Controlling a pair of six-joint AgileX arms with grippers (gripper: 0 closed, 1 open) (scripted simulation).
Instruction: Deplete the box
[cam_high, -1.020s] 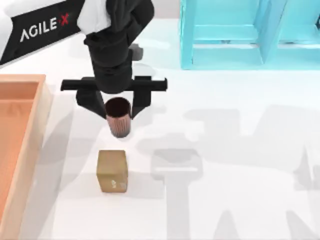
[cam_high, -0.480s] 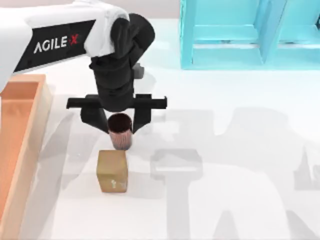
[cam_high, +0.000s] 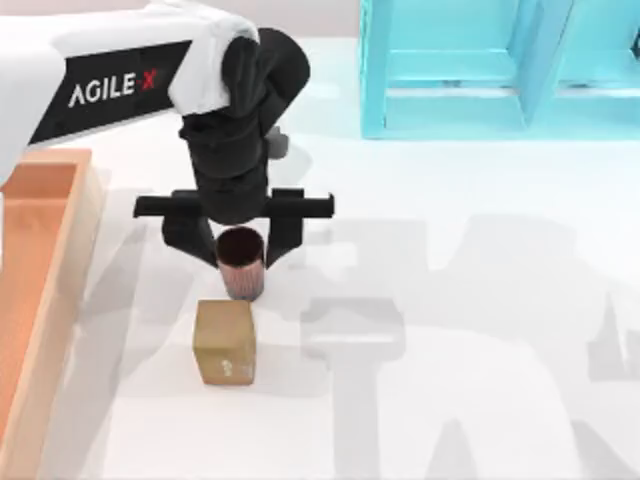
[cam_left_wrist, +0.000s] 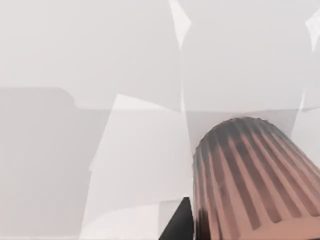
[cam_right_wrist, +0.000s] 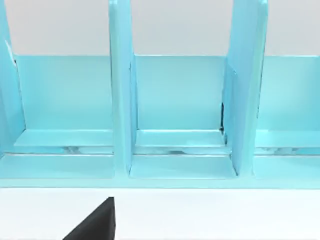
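The box (cam_high: 58, 300), a shallow wooden bin with tan walls and an orange-brown inside, lies at the table's left edge. To its right, my left gripper (cam_high: 240, 250) points down and is shut on a ribbed brown cup (cam_high: 241, 265), which stands upright between the black fingers (cam_high: 190, 238). In the left wrist view the cup (cam_left_wrist: 250, 180) hangs over the white tabletop. A small golden-brown cube (cam_high: 225, 342) sits just in front of the cup, a little apart from it. A dark part of my right gripper (cam_right_wrist: 95, 225) faces the cyan shelf.
A cyan shelf unit (cam_high: 450, 70) with upright dividers stands at the back right, and its compartments (cam_right_wrist: 180, 115) look bare. White tabletop stretches to the right of the cube and the cup.
My left arm has come forward and down with the cup, bringing it closer to the cube. Over the last half second it has barely moved.
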